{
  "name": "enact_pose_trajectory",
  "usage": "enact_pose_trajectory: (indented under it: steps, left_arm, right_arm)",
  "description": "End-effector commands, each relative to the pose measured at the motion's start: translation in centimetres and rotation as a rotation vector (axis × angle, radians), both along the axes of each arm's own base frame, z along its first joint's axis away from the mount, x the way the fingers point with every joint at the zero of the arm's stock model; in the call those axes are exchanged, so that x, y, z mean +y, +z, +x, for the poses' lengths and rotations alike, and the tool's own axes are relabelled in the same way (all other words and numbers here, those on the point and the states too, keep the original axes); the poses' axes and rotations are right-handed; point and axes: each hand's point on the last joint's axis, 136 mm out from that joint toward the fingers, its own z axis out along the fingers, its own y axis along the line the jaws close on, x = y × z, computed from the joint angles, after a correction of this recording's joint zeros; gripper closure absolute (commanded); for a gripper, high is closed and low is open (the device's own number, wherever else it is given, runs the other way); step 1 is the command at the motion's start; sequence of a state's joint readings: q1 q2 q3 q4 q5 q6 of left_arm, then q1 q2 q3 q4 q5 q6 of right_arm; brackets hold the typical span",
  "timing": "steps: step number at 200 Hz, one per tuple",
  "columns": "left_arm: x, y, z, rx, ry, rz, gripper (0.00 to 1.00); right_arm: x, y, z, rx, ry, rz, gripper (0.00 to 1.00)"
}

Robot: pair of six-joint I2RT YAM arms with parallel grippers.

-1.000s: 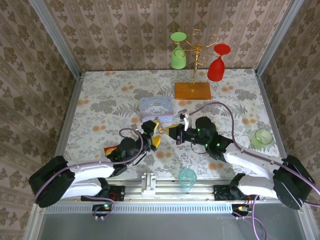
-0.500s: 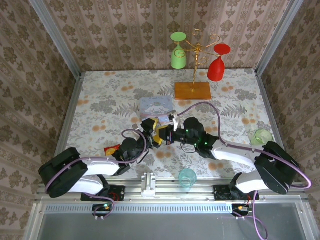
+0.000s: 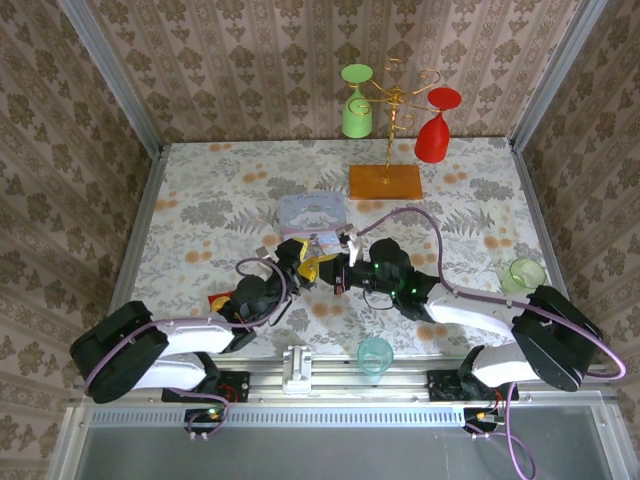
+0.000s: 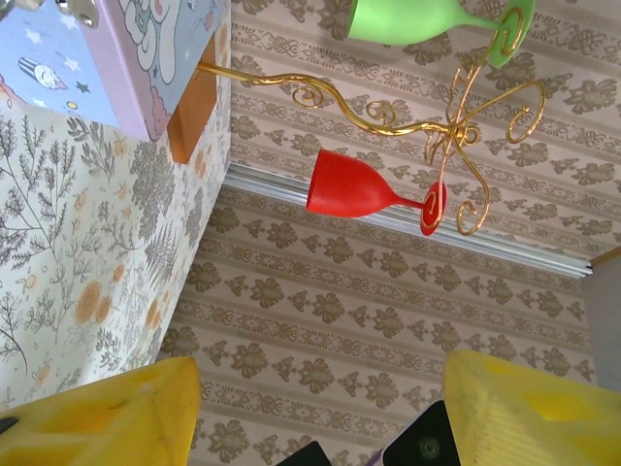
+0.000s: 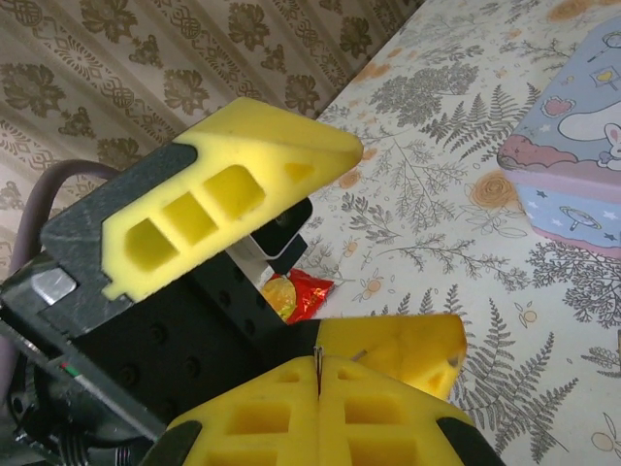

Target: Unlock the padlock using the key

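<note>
My right gripper (image 5: 317, 377) is shut, and a thin silvery metal sliver (image 5: 317, 357) pokes out at its tips; I cannot tell whether this is the key. My left gripper (image 4: 315, 417) is open, with the far wall and part of my right gripper showing between its yellow fingers (image 4: 97, 417). In the right wrist view those fingers (image 5: 233, 184) stand apart, one up and to the left, the other just behind my right gripper's tips. From above, the left gripper (image 3: 306, 262) and right gripper (image 3: 339, 271) meet tip to tip just in front of the pale blue tin (image 3: 313, 212). The padlock is hidden among the grippers.
An orange-red snack packet (image 3: 222, 299) lies left of the arms. At the back, a gold stand (image 3: 385, 181) carries a green glass (image 3: 355, 115) and a red glass (image 3: 433, 140). A teal cup (image 3: 375, 353) sits near the front edge and a green cup (image 3: 523, 274) at the right.
My right gripper has moved left to meet the left gripper. The left gripper's jaws have narrowed but still stand apart. The right gripper stays shut.
</note>
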State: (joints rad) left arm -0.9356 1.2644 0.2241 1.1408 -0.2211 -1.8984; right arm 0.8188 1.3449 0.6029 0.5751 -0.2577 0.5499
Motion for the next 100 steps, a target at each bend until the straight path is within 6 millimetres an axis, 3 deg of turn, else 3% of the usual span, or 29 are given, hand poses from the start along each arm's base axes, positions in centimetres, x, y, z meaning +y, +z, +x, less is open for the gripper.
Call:
enact_pose_trajectory:
  steps: [1, 39, 52, 79, 100]
  left_arm:
    - [0.18, 0.43, -0.16, -0.026, -0.009, 0.019, 0.37]
    - [0.16, 0.33, -0.12, -0.027, -0.034, 0.042, 0.52]
    - [0.22, 0.13, -0.13, -0.028, -0.038, 0.052, 0.61]
    - [0.77, 0.01, 0.04, -0.03, -0.032, 0.063, 0.63]
    - [0.69, 0.07, -0.01, -0.028, -0.044, 0.086, 0.71]
  right_arm:
    - [-0.59, 0.64, -0.18, -0.033, -0.019, -0.001, 1.0]
    - [-0.8, 0.49, -0.31, -0.033, -0.018, -0.017, 1.0]
    - [-0.81, 0.5, -0.31, -0.034, -0.02, -0.017, 1.0]
    - [-0.83, 0.54, -0.28, -0.035, -0.022, -0.014, 1.0]
    - [-0.76, 0.62, -0.27, -0.034, -0.02, -0.013, 1.0]
